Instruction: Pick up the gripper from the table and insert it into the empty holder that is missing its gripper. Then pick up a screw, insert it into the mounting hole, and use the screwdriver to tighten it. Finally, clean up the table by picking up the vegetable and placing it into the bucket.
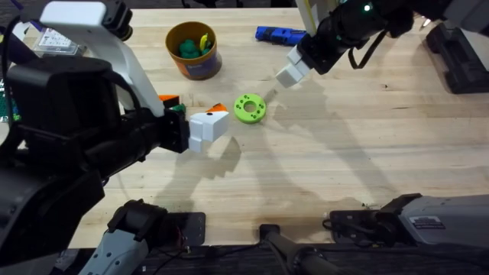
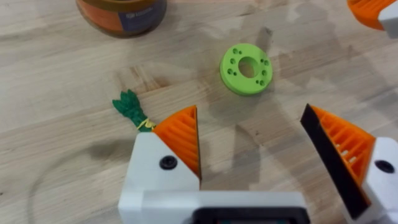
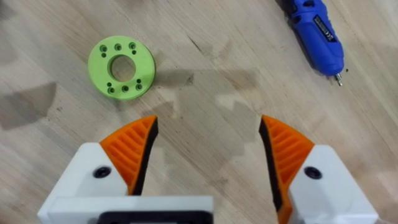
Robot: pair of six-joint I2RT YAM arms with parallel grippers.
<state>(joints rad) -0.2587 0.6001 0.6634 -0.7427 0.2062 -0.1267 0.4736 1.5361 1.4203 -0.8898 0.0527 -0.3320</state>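
The vegetable (image 2: 132, 109), a small dark green piece tied with a yellow band, lies on the table (image 1: 344, 168) just beside the orange pad of one finger of my left gripper (image 2: 252, 146). My left fingers are spread wide, with nothing between them; the vegetable sits outside the gap, at the outer edge of that pad. Seen from overhead, my left gripper (image 1: 206, 126) hovers well above the middle of the table, a little to the left of the green disc (image 1: 249, 108).

The bucket (image 1: 194, 50), with its yellow rim and orange-brown wall, stands farther back on the table, beyond my left gripper, and it holds some green and yellow pieces inside.

My right gripper (image 3: 208, 146) is released too, its orange pads well apart and empty above bare wood. From overhead it (image 1: 290, 70) hangs between the green disc and the screwdriver (image 1: 280, 33), which lies on its side near the far edge of the table, apart from my fingers.
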